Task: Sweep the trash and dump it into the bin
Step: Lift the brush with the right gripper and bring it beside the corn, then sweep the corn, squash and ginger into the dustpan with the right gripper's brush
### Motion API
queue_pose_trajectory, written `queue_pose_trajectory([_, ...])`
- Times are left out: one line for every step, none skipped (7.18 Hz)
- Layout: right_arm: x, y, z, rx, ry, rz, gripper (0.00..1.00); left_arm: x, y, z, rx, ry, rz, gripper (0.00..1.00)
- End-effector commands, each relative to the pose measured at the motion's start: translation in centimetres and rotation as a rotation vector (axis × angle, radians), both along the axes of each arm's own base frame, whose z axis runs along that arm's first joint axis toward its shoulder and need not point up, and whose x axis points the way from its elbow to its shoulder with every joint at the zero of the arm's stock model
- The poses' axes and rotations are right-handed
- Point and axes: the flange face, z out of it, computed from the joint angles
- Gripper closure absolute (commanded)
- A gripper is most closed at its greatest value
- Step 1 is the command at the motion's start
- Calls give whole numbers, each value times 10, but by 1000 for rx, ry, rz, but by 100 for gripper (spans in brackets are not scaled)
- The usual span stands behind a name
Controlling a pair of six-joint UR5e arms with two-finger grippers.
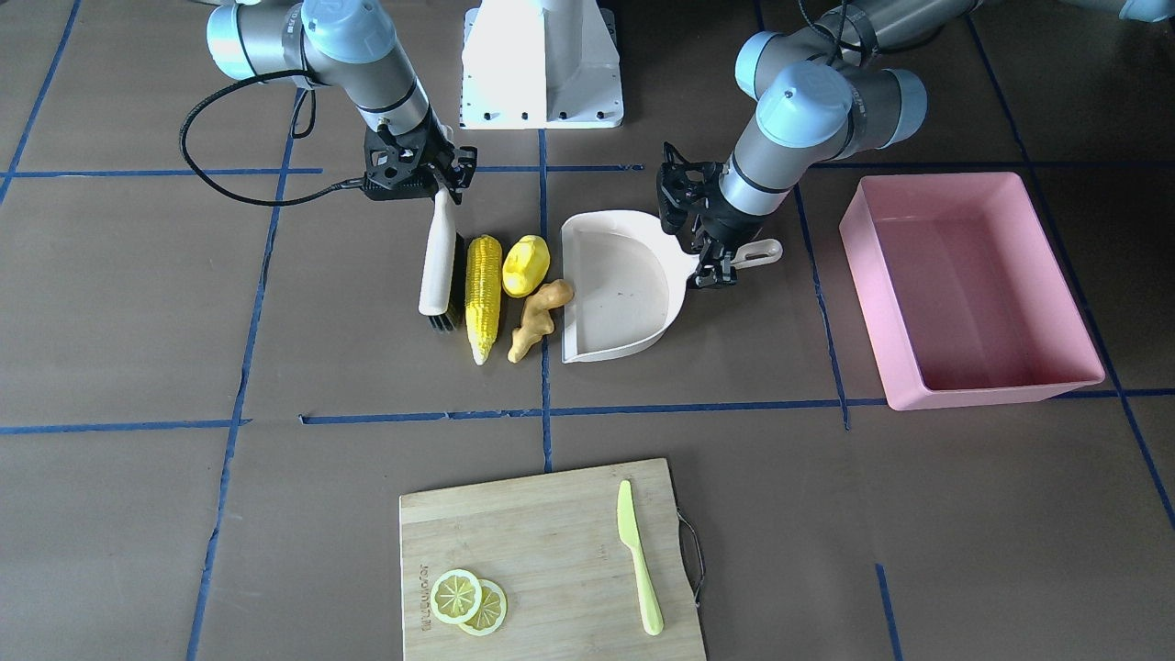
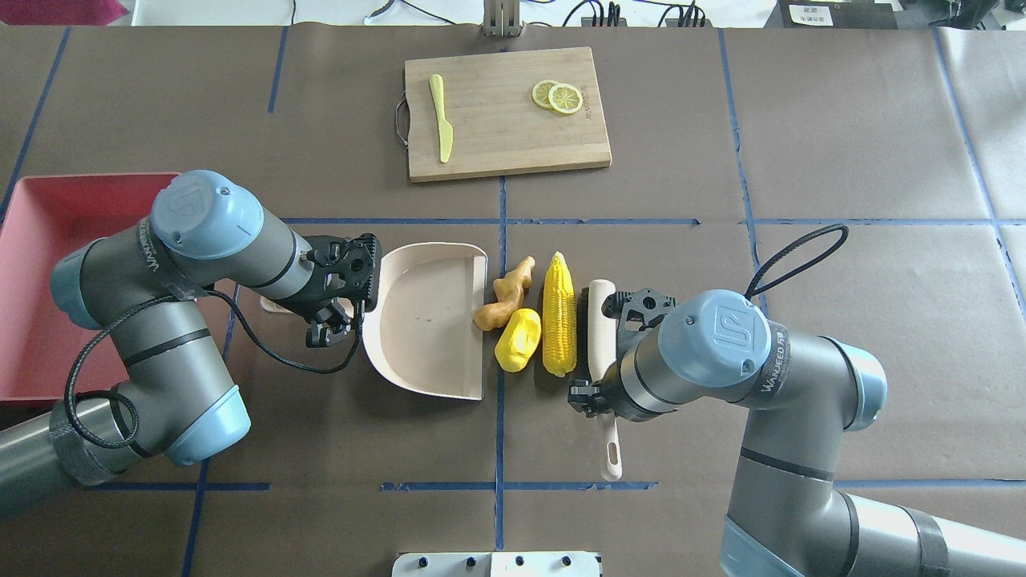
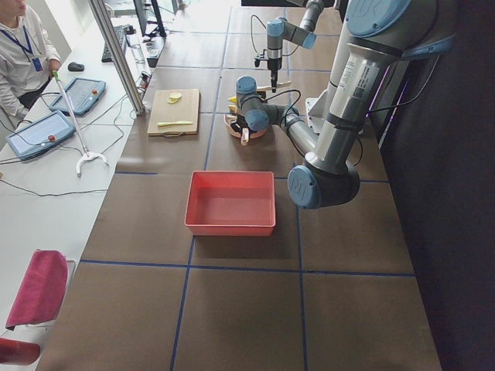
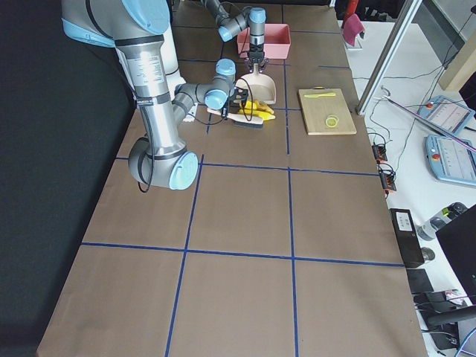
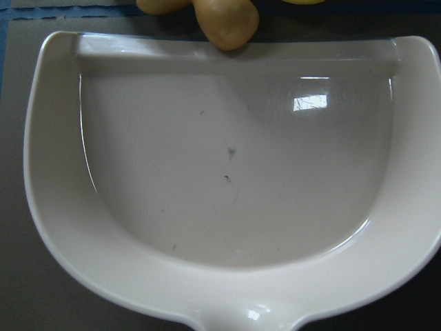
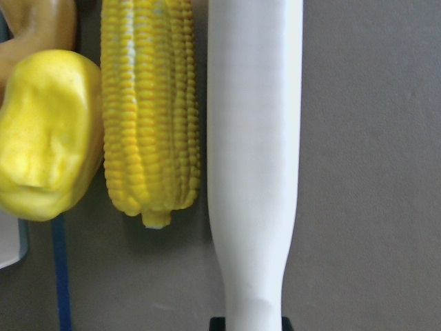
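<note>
**Three pieces of trash on the table, a tool in each gripper**

Start at the robot's side of the brown table (image 1: 138, 303), where you have two grippers, each loaded with one tool. The right gripper (image 1: 442, 186) is clenched on the thin end of one cream brush (image 1: 439, 257). The brush handle runs away from the robot and its dark bristles are down on the table. The left gripper (image 1: 714, 268) grasps the handle of one cream dustpan (image 1: 624, 294), close to where the handle meets the pan. The pan lies flat with its straight open edge turned toward the brush.

Between those two tools you can count three pieces of trash, all on the table and none in the pan. One corn cob (image 1: 483, 294) lies lengthwise alongside the brush, just beside its bristles. One lemon-like fruit (image 1: 525, 266) sits tight against the corn, at the end nearer the robot. One ginger root (image 1: 539, 317) lies just past the fruit, with one knob touching the dustpan's lip.

Off to the robot's left, well apart from the dustpan, stands the one pink bin (image 1: 996, 390), upright with its mouth facing up. All three pieces of trash are outside it.

Farthest from the robot you will find one wooden cutting board (image 1: 551, 532), lying flat. On it are one pale green knife (image 1: 638, 560) and two lemon slices (image 1: 468, 601). The slices overlap each other and lie well apart from the knife, toward the opposite side of the board.
</note>
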Motion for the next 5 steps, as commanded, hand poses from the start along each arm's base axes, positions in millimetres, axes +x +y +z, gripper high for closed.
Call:
queue_pose_trajectory([-4,-4,-7,6,-9,2,100,0,0,0,-1,0,-1,100])
queue_pose_trajectory([-5,-3,-9,6,-12,0,100,0,0,0,0,0,-2,100])
queue_pose_trajectory([-7,-3,-10,5,-13,-1,100,0,0,1,-1,-2,-2,100])
queue_pose_trajectory([-7,-3,-11,5,-15,-2,100,0,0,2,-3,-2,-1,100])
queue_pose_trajectory([-10,-4,-20,10,-26,-2,100,1,0,2,-2,-3,-1,100])
